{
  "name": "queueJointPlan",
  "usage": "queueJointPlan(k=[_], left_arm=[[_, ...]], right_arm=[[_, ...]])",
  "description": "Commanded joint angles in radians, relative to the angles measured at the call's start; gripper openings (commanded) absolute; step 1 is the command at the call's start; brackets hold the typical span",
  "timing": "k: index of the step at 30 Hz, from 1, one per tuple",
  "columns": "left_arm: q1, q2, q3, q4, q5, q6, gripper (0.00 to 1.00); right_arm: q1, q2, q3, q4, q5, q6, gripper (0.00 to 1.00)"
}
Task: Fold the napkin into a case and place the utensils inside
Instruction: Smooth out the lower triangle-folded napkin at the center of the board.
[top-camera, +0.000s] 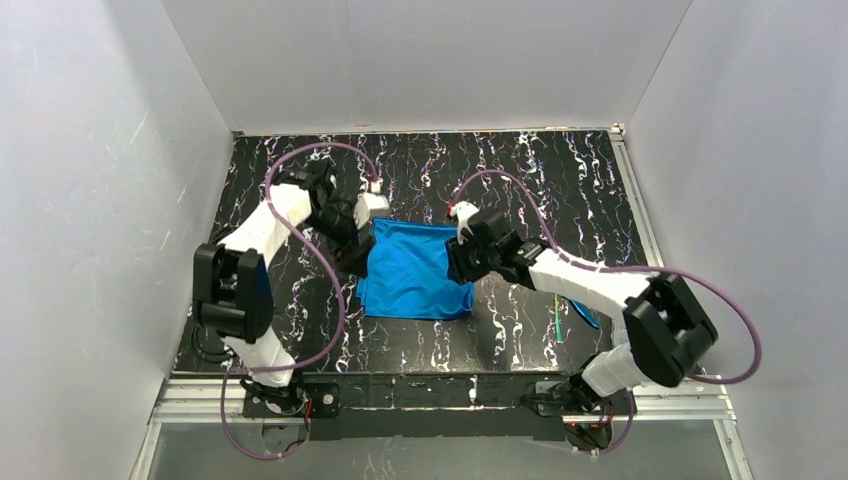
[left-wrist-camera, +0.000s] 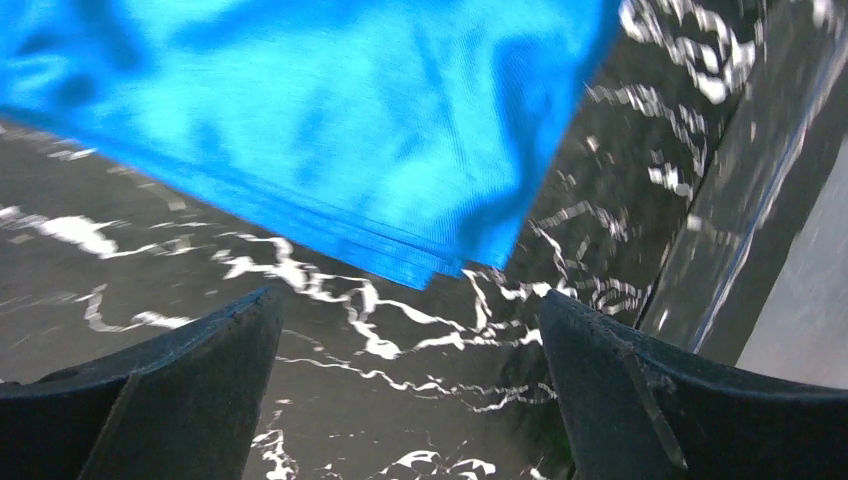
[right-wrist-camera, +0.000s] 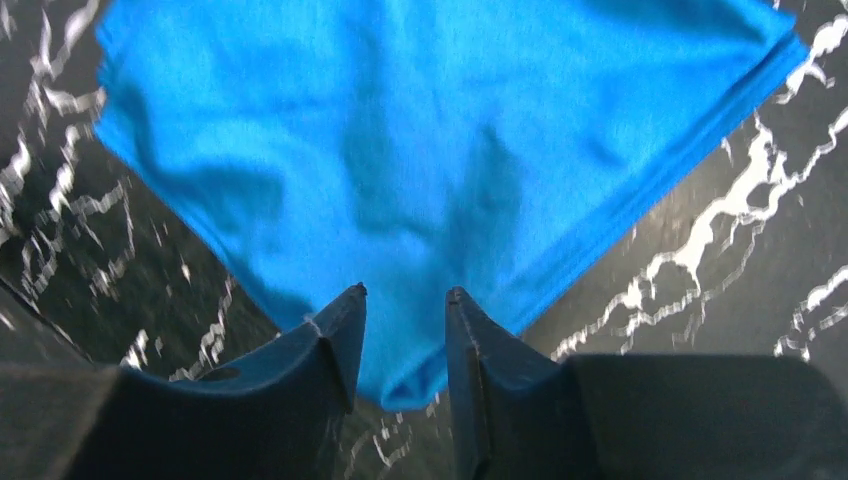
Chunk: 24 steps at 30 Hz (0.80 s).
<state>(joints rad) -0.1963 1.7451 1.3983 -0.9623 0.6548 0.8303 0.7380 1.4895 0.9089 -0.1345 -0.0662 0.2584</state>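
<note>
Nearest the onlooker, a metal rail (top-camera: 450, 400) runs along the front edge of the bench (top-camera: 520, 170), and both arm bases are bolted to it. Purple cables (top-camera: 338, 300) loop from the bases up over each arm.

The utensils (top-camera: 558, 325) lie on the bench to the right, just beside the right arm (top-camera: 590, 285) and partly hidden by it. They are well apart from the cloth.

The napkin (top-camera: 415, 270) lies flat at mid-bench, folded to a rough rectangle. The left wrist view shows several stacked layers at its corner. One arm stands at each side of it.

The left pincer (left-wrist-camera: 410, 350) is spread wide and holds nothing. Bare bench shows between its fingers, and the napkin's corner lies just ahead of them.

The right pincer (right-wrist-camera: 405, 340) is open by a narrow gap. A corner of the napkin shows in that gap below the tips. The cloth lies flat there, and contact cannot be confirmed.

The bench surface is black with white marbled veins, and it is glossy. Beyond the napkin it continues to the back. Plain white walls (top-camera: 420, 60) close the bench in at the left, the right and the rear.
</note>
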Motion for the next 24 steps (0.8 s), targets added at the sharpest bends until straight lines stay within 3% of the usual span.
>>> queueJointPlan(k=[1, 5, 11, 16, 20, 24], left_arm=[[-0.073, -0.168, -0.176, -0.071, 0.019, 0.406, 0.98], [-0.136, -0.227, -0.315, 0.015, -0.032, 0.497, 0.99], [-0.244, -0.282, -0.507, 0.248, -0.165, 0.569, 0.99], [-0.251, -0.192, -0.457, 0.291, -0.214, 0.532, 0.98], [-0.250, -0.157, -0.473, 0.340, -0.232, 0.531, 0.97], [-0.250, -0.117, -0.485, 0.373, -0.263, 0.540, 0.89]], right_arm=[[0.043, -0.174, -0.085, -0.023, 0.024, -0.212, 0.50], [0.060, -0.280, -0.132, -0.010, 0.059, -0.353, 0.65], [0.059, -0.276, -0.113, -0.017, 0.020, -0.451, 0.68], [0.062, -0.319, -0.134, -0.040, -0.085, -0.604, 0.68], [0.063, -0.375, -0.183, -0.038, -0.080, -0.699, 0.70], [0.063, -0.374, -0.208, -0.059, -0.085, -0.737, 0.70]])
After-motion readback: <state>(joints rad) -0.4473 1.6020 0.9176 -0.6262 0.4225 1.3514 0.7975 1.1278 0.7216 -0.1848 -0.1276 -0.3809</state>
